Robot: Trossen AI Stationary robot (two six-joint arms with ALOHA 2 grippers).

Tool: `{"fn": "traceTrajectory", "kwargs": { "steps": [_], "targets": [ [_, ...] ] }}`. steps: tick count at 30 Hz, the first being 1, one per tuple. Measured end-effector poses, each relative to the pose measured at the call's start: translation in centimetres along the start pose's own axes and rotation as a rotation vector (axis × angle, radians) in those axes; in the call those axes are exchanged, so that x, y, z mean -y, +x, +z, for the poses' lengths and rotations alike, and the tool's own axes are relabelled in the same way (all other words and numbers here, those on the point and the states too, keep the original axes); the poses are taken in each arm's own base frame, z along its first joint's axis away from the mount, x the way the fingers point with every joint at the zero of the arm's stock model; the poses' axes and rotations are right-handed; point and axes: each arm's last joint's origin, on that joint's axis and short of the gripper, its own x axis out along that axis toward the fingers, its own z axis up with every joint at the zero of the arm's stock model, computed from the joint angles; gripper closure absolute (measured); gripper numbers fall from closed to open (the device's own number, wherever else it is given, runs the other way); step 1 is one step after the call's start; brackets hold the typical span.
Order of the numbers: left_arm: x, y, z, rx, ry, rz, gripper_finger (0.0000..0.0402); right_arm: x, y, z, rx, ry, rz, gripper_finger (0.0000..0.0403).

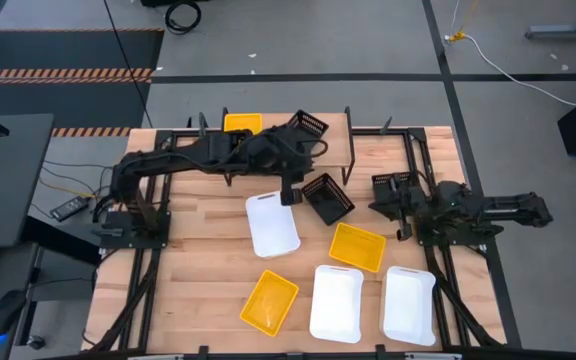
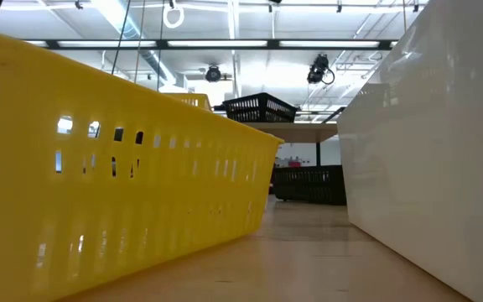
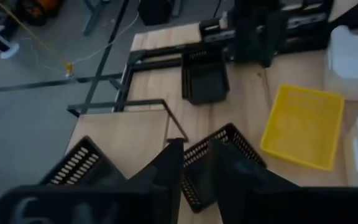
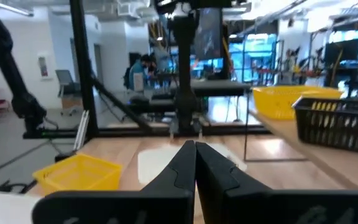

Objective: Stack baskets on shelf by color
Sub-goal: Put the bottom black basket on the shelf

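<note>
The shelf (image 1: 336,142) stands at the table's far side. A yellow basket (image 1: 243,123) rests on its top toward the far left. My left gripper (image 3: 197,171) reaches over the shelf's right half and is part open beside a black basket (image 1: 309,125), which rests on the shelf board (image 2: 300,132) in the low view. A second black basket (image 1: 328,197) sits on the table just near the shelf. My right gripper (image 4: 196,152) waits shut by the table's right side, touching nothing. My left gripper holds no basket. Both fingers are clear of the shelf's black basket. The fingers slant down from the table's left. The basket sits on the shelf top.
On the table lie a white basket (image 1: 271,225) near the shelf, a yellow one (image 1: 357,247) right of it, and along the near edge a yellow (image 1: 269,301) and two white baskets (image 1: 336,303), (image 1: 409,305). Bare wood lies at the near left.
</note>
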Motion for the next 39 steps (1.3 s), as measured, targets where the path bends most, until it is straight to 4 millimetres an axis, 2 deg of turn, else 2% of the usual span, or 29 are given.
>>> {"fn": "traceTrajectory", "kwargs": {
  "steps": [3, 8, 11, 17, 22, 27, 30, 33, 39],
  "targets": [
    [0.9, 0.1, -1.0, -0.021, 0.009, -0.016, 0.0324, 0.1, 0.2, -0.2, -0.026, -0.012, -0.042, 0.0382],
    [2.0, -0.1, -3.9, 0.09, -0.03, -0.007, 0.0324, 0.3, 0.7, 0.1, 0.002, -0.027, -0.081, 0.0343],
    [2.1, -1.2, -6.4, 0.182, -0.072, 0.014, 0.0324, 0.3, 1.3, 1.5, 0.019, -0.032, -0.093, 0.031],
    [1.7, -5.2, -10.9, 0.357, -0.179, 0.049, 0.0324, 0.5, 3.9, 5.0, -0.036, -0.075, -0.14, 0.0259],
    [2.5, -7.6, -14.2, 0.421, -0.257, 0.083, 0.0324, 1.1, 8.2, 8.1, -0.152, -0.129, -0.151, 0.0254],
    [4.1, -7.8, -17.4, 0.513, -0.282, 0.139, 0.0324, 2.4, 13.9, 9.6, -0.364, -0.134, -0.182, 0.0255],
    [4.3, -8.4, -18.3, 0.568, -0.3, 0.138, 0.0324, 3.5, 17.4, 10.0, -0.489, -0.131, -0.204, 0.0255],
    [4.4, -8.8, -19.0, 0.552, -0.282, 0.139, 0.0324, 4.5, 20.4, 10.4, -0.591, -0.167, -0.233, 0.0255],
    [4.3, -9.8, -19.5, 0.529, -0.264, 0.162, 0.0324, 6.4, 24.9, 12.1, -0.674, -0.216, -0.309, 0.0256]
  ]
}}
